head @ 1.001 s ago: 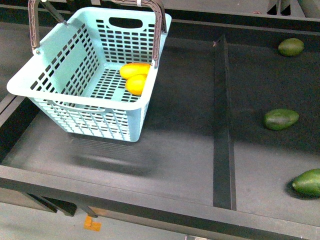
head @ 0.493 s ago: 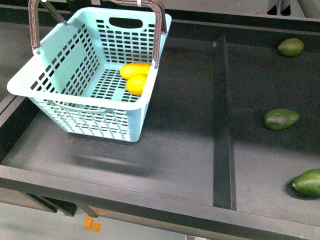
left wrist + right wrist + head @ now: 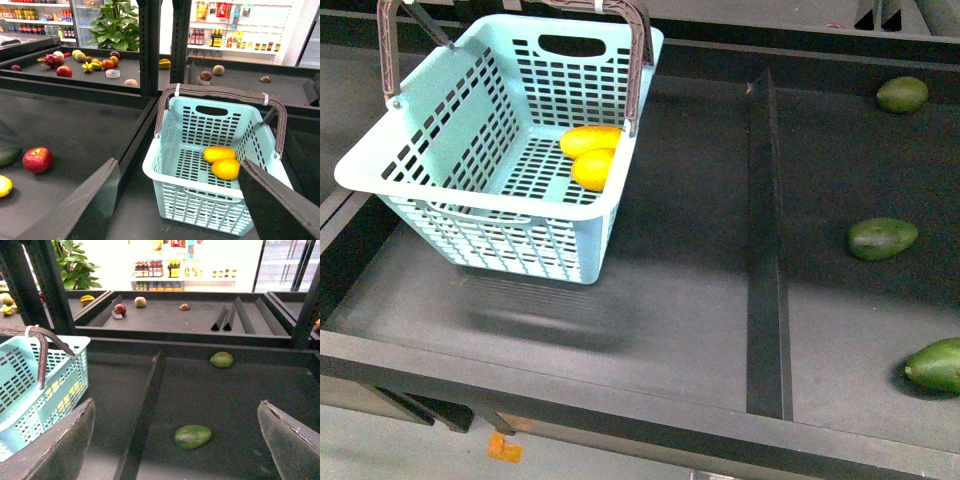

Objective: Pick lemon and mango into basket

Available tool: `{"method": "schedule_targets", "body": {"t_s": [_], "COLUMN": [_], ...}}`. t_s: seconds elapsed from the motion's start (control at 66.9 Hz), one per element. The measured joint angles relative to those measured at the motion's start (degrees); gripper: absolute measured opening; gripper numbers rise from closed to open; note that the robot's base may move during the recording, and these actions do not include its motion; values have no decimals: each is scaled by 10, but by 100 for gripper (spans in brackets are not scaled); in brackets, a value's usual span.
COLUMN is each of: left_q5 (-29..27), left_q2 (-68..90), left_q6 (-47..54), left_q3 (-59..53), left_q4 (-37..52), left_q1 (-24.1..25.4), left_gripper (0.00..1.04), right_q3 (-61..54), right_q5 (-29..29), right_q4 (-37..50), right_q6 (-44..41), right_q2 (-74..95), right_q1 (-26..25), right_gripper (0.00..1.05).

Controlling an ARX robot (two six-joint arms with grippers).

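The basket stands at far left on the dark shelf, with the mango and lemon touching in its right side. Three avocados lie right of the divider. Both wrist views show the fingers spread apart, empty.

Front view: neither arm nor gripper in frame.

Left wrist view: left gripper with two dark, flat, wedge-shaped fingers at the lower corners, spread wide apart, nothing between them, touching nothing.

Right wrist view: right gripper likewise, two dark grey worn-edged fingers splayed wide, gap empty, held clear of any surface. Wrists and arm links not visible.
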Motion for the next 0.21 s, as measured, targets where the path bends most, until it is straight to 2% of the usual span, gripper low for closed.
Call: {"method": "schedule_targets", "body": {"t_s": [0.105,0.209], "left_q5": [0,0], "left_q2": [0,0], "left_q6": [0,1], "left_q3": [0,0], "left_q4": [0,0], "left_q1": [0,0], "left_gripper": [100,98], "right_q3": [0,0], "right_q5": [0,0], "right_q4": [0,0], "right_q6": [0,0], "right_q2": [0,0], "right_q1": [0,0], "right_gripper": [96,96]}}
